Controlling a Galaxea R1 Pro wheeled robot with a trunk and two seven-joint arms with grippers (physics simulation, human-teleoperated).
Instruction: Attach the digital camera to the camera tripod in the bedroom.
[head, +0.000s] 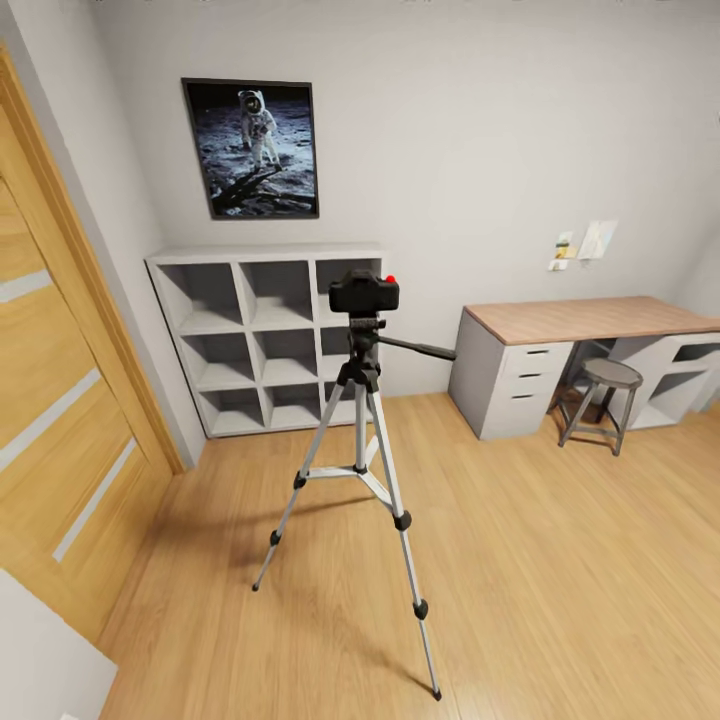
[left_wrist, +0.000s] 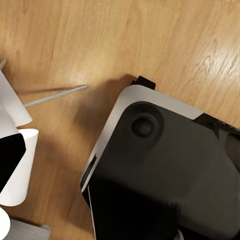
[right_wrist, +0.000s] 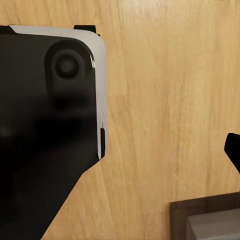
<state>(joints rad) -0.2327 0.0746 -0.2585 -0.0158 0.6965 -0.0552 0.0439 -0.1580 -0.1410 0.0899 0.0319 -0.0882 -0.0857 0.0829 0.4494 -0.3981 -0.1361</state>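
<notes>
Light wood planks run across the floor (head: 520, 560) of this bedroom, and from where I stand the nearest thing on them is the tall camera tripod (head: 360, 470) with three silver-grey telescopic legs and black clamps and feet, planted at the centre of the head view. Its feet are spread wide and it stands upright. On its black head sits the small black boxy digital camera (head: 364, 292) with a round red button on top, just above centre frame; a long pan handle points off to the right. The camera looks already mounted, so the task seems essentially complete.

I'd judge the camera light, rigid and a bit fragile at the lens; hold it by the body's sides. The tripod looks light and tippy, best steadied by a leg or the centre column.

Both wrist views look down at the floor past the robot's dark base (left_wrist: 165, 175); I cannot tell whether either tool is open or closed.

Farther back stand a grey cube shelf (head: 262, 335), a wood-topped desk (head: 590, 320) with a stool (head: 605, 400), and an astronaut poster (head: 252, 148).
</notes>
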